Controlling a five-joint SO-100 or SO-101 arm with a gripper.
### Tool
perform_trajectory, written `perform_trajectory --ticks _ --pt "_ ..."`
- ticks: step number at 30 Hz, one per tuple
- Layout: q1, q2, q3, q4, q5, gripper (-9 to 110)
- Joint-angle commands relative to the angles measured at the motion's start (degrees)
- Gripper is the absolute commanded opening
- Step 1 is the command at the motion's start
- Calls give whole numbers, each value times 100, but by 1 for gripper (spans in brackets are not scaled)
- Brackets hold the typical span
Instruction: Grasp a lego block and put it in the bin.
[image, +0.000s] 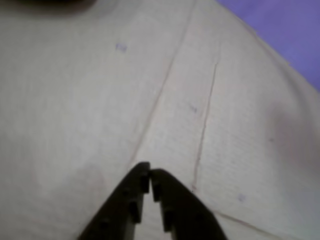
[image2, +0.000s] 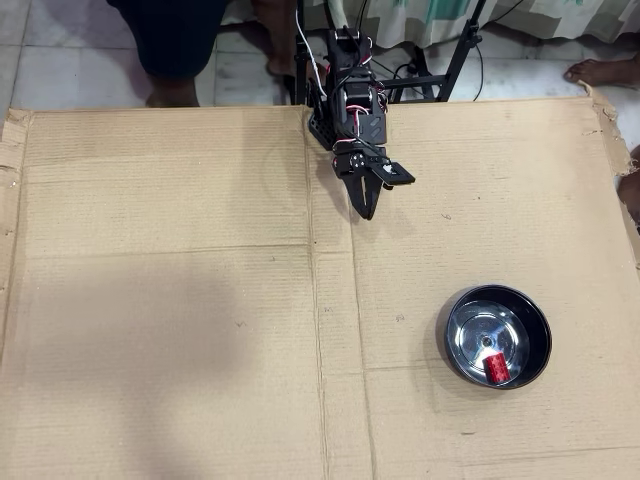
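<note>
1. While the red lego block (image2: 494, 366) is lying inside the steel bowl (image2: 463, 304) near the front-right corner of the cardboard sheet (image2: 180, 330), the task is looking finished in the overhead view.
2. Gripper (image2: 368, 212) is hanging near the middle of the back edge, well apart from the bowl, jaws clenched tip to tip and holding nothing; the wrist view is showing the same closed gripper (image: 150, 172) over bare cardboard.
3. Risk, as a judgement: little is remaining to fail. If the arm is sweeping toward the front-right corner, it could be knocking the light bowl and tipping the brick out. Shiny inside reflections could also be fooling a check on the brick count.
4. Brick is resting in the bowl's front half, its long axis running diagonally, roughly back-left to front-right. Stud side is too small to tell.
</note>
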Motion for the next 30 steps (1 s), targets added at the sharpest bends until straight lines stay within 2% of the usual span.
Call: perform_trajectory --ticks 1,11,14,19,30 --pt "44 141 62 352 -642 0" --pt "53 149 53 554 -3744 0" --pt "53 158 53 615 -4368 0" --pt "53 158 53 712 -4729 0" --pt "53 158 53 932 -4729 0"
